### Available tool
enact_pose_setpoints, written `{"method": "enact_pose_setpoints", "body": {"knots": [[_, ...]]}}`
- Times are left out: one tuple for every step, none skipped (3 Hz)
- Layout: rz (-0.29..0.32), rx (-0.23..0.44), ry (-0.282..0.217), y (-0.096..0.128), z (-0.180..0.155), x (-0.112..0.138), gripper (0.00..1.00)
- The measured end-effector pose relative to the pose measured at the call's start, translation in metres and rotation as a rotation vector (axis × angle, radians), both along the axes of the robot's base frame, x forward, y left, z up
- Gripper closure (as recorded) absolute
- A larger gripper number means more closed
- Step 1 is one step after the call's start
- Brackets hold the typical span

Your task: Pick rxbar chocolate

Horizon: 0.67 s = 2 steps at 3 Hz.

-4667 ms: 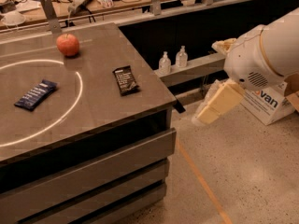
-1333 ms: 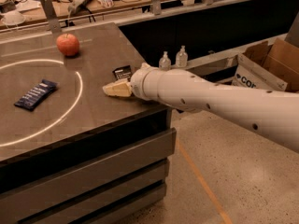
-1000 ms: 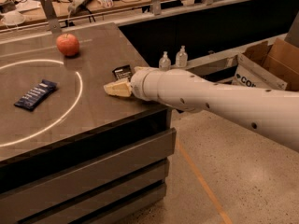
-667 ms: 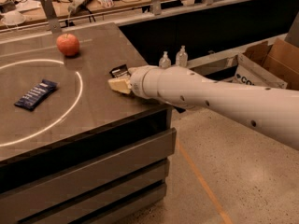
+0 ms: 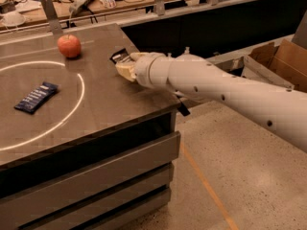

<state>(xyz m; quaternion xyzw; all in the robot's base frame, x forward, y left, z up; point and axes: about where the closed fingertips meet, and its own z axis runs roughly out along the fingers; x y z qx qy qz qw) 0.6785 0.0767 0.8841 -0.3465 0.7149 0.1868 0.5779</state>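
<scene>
Dark tabletop (image 5: 110, 109) lay under my reach, and behind it, beyond my jaws, ran a cluttered workbench (image 5: 96, 1) with cables and small gear that I could not make out. Farthest to the left of my jaws, well apart from them, a blue-wrapped bar (image 5: 36, 97) lay flat on the table, inside a thin white ring (image 5: 79, 87) marked on the surface. Nearer, but left of my jaws and a little beyond them, a red apple (image 5: 69, 46) stood upright just outside that ring. Next came the rxbar chocolate (image 5: 119, 56): its black wrapper with white lettering poked out at the tip of my jaws, tilted, one end showing and the rest hidden behind my cream-coloured fingers (image 5: 125, 72). My gripper (image 5: 124, 63) sat over the right part of the table, near its far right corner, and the jaws were drawn narrow, closed on that bar. From there my pale arm (image 5: 216, 87) ran back to the right, out past the table's edge and down towards the lower right corner of the view. Below the arm, right of my jaws, was a speckled floor (image 5: 249, 176) crossed by an orange line (image 5: 206, 186). Farthest right of my jaws, well apart, an open cardboard box (image 5: 280, 61) stood on the floor.
</scene>
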Motion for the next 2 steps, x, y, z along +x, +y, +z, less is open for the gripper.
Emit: {"method": "enact_pose_setpoints", "body": {"knots": [[0.094,0.001,-0.107,-0.008,0.032,0.004,1.0],[0.198,0.009,-0.199,0.018,0.08,-0.009,1.0]]}}
